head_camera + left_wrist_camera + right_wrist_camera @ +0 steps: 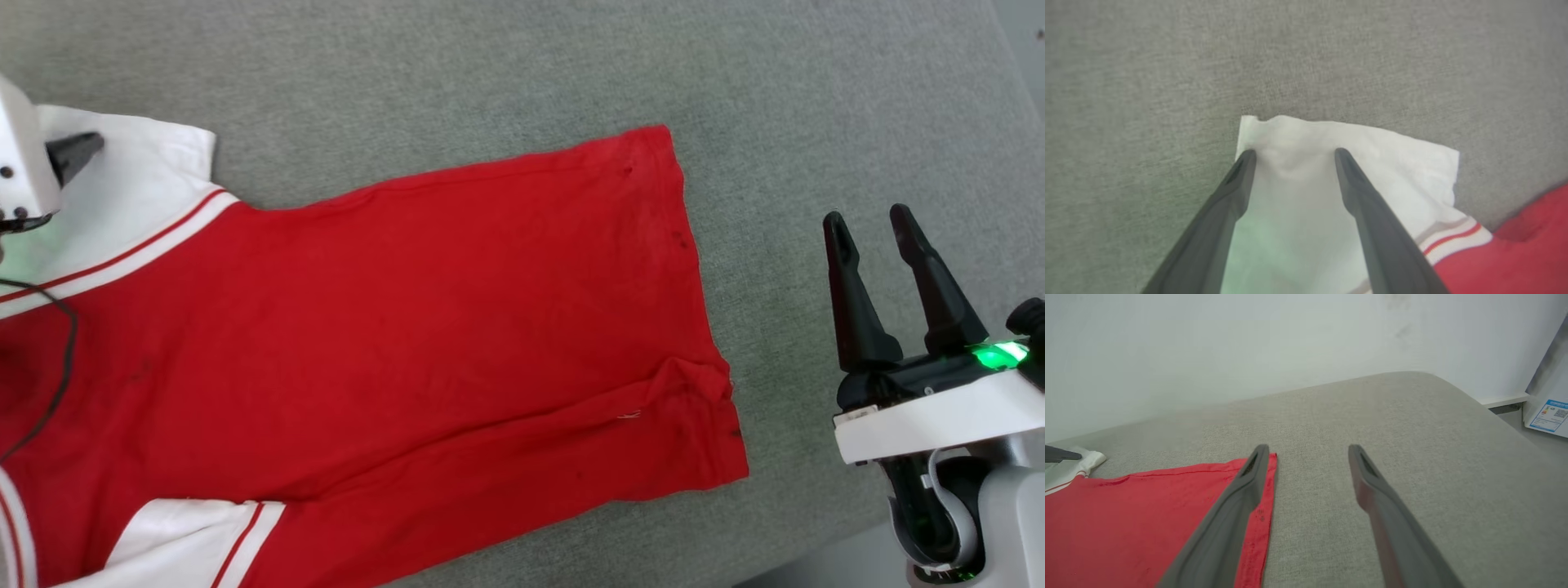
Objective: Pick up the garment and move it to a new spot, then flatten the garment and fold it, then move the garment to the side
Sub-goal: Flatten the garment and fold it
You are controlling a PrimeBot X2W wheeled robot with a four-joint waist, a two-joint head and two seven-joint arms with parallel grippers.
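The grey fabric surface (490, 73) is stretching across the whole head view. The garment (424, 327) is lying flat on it, plain red side up, running from the centre out to 9 o'clock with its hem facing 3 o'clock. The right gripper (865, 216) is hovering at 4 o'clock beside the hem, fingers spread wide and holding nothing. The left gripper (1295, 152) is sitting at 10 o'clock, equally wide, its fingertips straddling the white sleeve (1372, 147) without pinching it.

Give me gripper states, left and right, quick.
Left gripper: open, over the white sleeve of the garment, gripping nothing.
Right gripper: open, empty, beside the garment, apart from it.
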